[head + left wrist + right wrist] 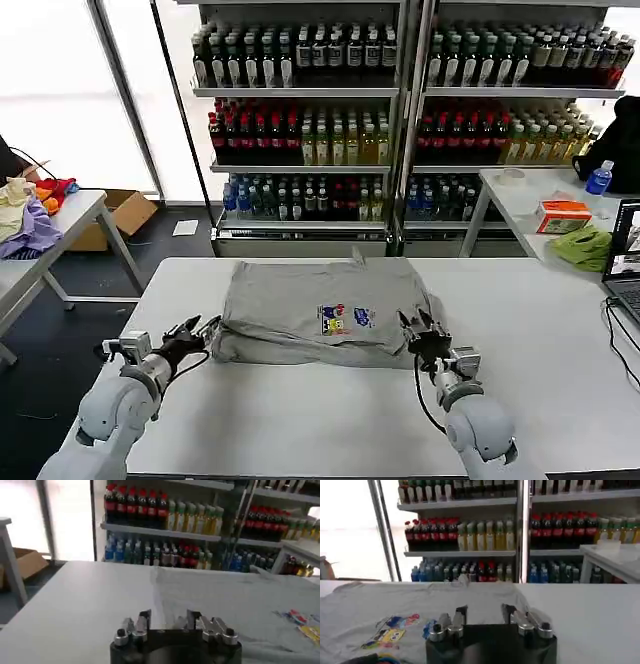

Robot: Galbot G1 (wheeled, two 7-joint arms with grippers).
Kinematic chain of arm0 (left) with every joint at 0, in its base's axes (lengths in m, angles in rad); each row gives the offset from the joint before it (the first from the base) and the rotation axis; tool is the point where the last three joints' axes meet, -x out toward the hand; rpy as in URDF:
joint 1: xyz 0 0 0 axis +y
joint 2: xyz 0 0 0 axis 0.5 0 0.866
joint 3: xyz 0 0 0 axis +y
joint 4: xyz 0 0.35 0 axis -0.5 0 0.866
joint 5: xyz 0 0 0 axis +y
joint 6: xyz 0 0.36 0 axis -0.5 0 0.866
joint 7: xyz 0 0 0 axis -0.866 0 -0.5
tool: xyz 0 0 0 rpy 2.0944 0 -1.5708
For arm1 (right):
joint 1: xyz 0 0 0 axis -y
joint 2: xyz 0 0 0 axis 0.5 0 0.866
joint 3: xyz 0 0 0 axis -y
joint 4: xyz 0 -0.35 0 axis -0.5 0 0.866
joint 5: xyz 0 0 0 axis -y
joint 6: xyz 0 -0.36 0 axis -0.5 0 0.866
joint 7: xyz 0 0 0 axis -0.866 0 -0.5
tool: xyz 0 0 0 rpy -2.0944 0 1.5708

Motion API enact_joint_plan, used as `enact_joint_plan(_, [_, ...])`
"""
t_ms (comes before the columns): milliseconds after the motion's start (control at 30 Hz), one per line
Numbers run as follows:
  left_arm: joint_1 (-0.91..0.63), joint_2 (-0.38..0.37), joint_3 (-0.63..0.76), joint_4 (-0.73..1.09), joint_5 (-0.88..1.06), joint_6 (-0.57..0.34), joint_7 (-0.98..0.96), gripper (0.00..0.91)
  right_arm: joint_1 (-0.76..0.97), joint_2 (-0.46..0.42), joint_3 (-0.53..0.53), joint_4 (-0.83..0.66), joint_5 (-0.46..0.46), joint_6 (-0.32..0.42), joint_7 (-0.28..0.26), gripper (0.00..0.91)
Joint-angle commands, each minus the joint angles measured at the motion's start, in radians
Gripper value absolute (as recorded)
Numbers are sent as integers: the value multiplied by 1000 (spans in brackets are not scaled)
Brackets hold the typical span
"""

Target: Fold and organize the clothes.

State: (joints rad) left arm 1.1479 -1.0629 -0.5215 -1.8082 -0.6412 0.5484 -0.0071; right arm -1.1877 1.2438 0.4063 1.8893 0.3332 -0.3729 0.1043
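Around the middle of the white table's depth two grippers are poised, one at each near corner of a grey shirt pile (320, 305). The left gripper (197, 331) is held at about eight o'clock from the pile's middle, just beside its near left corner, with its jaws spread and nothing between them. The right gripper (418, 322) is placed at about four o'clock, at or over the near right corner beside the printed patch (345, 319); its jaws are likewise released and empty. Whether either is touching cloth cannot be told.

The step in hand is judged to be the approach for a fold: the near hem has not yet been taken. For the next move, both sets of jaws would need to be lowered onto the near corners and closed on the top layer alone, since more than one layer appears to be stacked; then the hem would be carried away toward twelve o'clock.

The pile reaches almost to the far edge of the table. At two o'clock a side table (520, 200) is seen with an orange box (562, 215), a green cloth (585, 247), a blue bottle (599, 178) and a laptop (625, 250) with cables (622, 335) trailing onto the work table; these could be snagged by a wide right sweep. At ten o'clock a table with coloured fabric (30, 212) stands well apart. Drink shelves (400, 110) are ranged at twelve o'clock.
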Motion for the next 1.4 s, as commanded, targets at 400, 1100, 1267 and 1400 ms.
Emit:
enact_joint_plan(400, [211,-65,-1,-133,43,-15,-27,907,-233,4,54,148,-143,-59,103,907])
enact_joint_plan(1100, [109,-93,30,16,20,-40,-11,121,-125,41,-45,-16,-79,-85,137,0])
enact_joint_plan(1267, [112,-93,35,27,21,-62,5,0,-124,35,-52,-27,-73,-99,137,0])
enact_joint_plan(1400, [116,-98,34,27,22,-72,3,0,-128,31,-42,-25,-60,-100,138,0])
